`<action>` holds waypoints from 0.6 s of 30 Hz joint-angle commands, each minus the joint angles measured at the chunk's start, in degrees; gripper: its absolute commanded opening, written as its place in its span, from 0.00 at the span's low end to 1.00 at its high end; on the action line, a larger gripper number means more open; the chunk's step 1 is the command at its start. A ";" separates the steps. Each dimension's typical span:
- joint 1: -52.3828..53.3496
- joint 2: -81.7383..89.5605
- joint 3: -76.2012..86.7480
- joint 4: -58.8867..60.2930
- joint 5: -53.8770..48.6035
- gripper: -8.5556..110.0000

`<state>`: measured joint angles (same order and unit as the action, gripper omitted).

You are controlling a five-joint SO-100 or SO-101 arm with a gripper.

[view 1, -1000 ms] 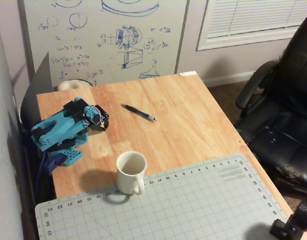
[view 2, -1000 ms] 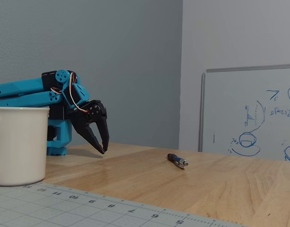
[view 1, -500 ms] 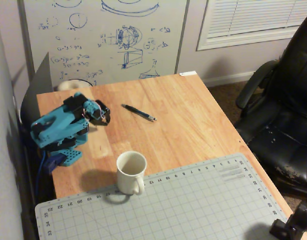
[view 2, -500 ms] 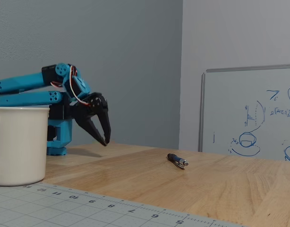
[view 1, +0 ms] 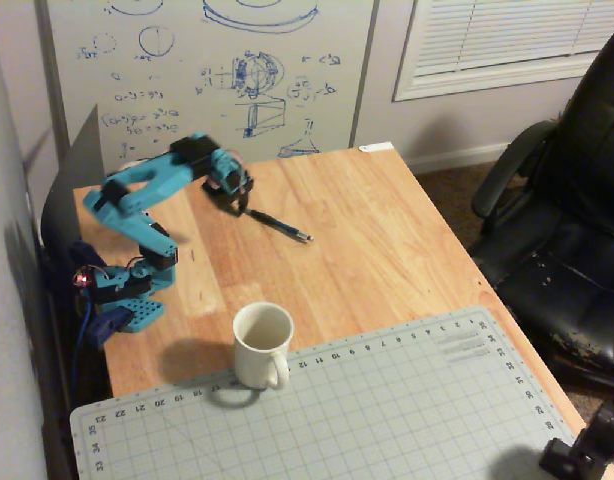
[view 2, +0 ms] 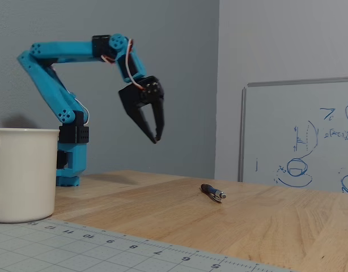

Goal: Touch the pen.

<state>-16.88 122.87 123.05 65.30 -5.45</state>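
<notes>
In the overhead view the gripper [view 1: 241, 209] covers the near end of the pen [view 1: 283, 227]; the cutting mat [view 1: 387, 420] and office chair [view 1: 567, 230] run off the edges; the fixed view crops the mug [view 2: 21, 173] and whiteboard [view 2: 304, 136]

- Home office or study.
- Whiteboard [view 1: 212, 70] with blue sketches against the wall.
- Black office chair [view 1: 562, 200].
- Wooden desk [view 1: 387, 260], gridded cutting mat [view 1: 387, 410].
- Window blinds [view 1: 507, 40].
</notes>
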 commanded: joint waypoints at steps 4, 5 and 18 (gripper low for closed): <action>0.53 -19.95 -20.13 -1.05 -0.35 0.08; 0.62 -23.20 -22.32 -1.05 -0.35 0.08; 3.34 -48.87 -42.63 -1.05 -0.44 0.08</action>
<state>-13.89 73.56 87.28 65.30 -5.45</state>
